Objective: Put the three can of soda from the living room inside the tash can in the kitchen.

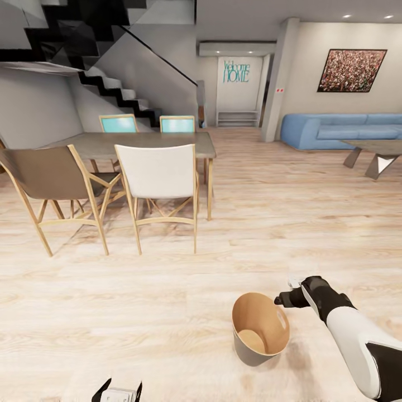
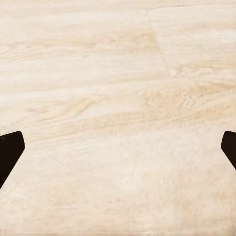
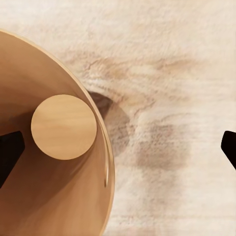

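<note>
Head view: pale wood floor [image 1: 167, 312] spans the frame; dining desk [image 1: 134, 144] with chairs stands far left, blue sofa [image 1: 340, 129] far right, partly cut off. Trash can [image 1: 260, 329] stands on the floor just beside the right gripper [image 1: 286, 298]; its base is empty. Right fingers [image 3: 9, 152] spread wide, one over the can's interior. Left gripper [image 1: 121, 391] cropped at frame edge; left fingers [image 2: 10, 150] apart over bare floor.

Right gripper [image 3: 118, 147] spread wide, arm reaching forward (left gripper [image 2: 118, 147] likewise open)
</note>
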Available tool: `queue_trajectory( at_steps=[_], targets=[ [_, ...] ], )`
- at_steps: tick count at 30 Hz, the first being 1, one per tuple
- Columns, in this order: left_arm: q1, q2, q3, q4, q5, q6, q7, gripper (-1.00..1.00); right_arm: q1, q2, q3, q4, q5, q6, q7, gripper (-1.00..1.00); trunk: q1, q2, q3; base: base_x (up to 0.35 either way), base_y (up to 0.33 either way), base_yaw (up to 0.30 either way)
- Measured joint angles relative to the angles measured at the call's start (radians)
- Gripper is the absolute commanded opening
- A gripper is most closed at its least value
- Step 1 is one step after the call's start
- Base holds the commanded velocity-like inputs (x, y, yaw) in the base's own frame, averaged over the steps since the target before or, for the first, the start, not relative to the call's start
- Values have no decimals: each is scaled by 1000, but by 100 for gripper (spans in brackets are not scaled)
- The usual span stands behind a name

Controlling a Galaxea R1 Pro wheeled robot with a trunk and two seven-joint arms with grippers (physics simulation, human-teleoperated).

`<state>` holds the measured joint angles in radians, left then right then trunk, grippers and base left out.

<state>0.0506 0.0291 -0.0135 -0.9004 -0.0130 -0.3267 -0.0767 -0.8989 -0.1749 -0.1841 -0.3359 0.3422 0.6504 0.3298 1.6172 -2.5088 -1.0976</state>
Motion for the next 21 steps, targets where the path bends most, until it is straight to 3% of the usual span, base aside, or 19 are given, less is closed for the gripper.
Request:
queue_trajectory(
  at_steps=[5,12,21],
  targets=[
    [0,0,0,0,-1,0,0,100,0,0,0,0,0,0,0,100,2,-1,-19,0,0,0],
    [0,0,0,0,-1,0,0,100,0,0,0,0,0,0,0,100,2,-1,-19,0,0,0],
    [0,0,0,0,-1,0,0,100,0,1,0,0,0,0,0,100,6,-3,-54,0,0,0]
  ],
)
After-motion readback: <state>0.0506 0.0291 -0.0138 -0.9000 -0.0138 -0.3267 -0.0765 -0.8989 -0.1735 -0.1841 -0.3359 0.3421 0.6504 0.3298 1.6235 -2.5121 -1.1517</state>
